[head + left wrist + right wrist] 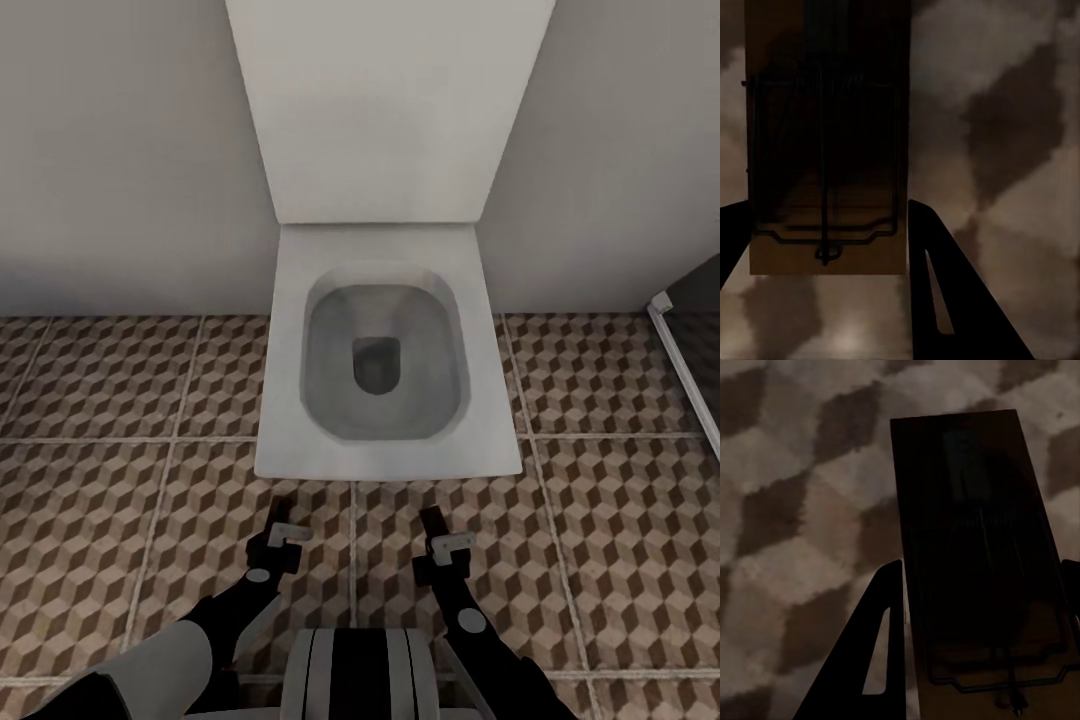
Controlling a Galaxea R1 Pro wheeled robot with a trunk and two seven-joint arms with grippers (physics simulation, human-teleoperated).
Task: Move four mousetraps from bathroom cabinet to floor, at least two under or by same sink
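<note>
I see two mousetraps, one in each claw. The left claw has its fingers either side of a mousetrap, gripping it above the tiled floor. The right claw likewise clamps a second mousetrap. In front of me stands one white toilet.

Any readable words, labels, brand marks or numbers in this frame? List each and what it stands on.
None can be read.
Toilet: plain white, no mark.
Left mousetrap: bare wood and wire, no print visible.
Right mousetrap: in dark shadow; a pale patch near its far end is too blurred to read.
Floor tiles: cube pattern, no text.
</note>
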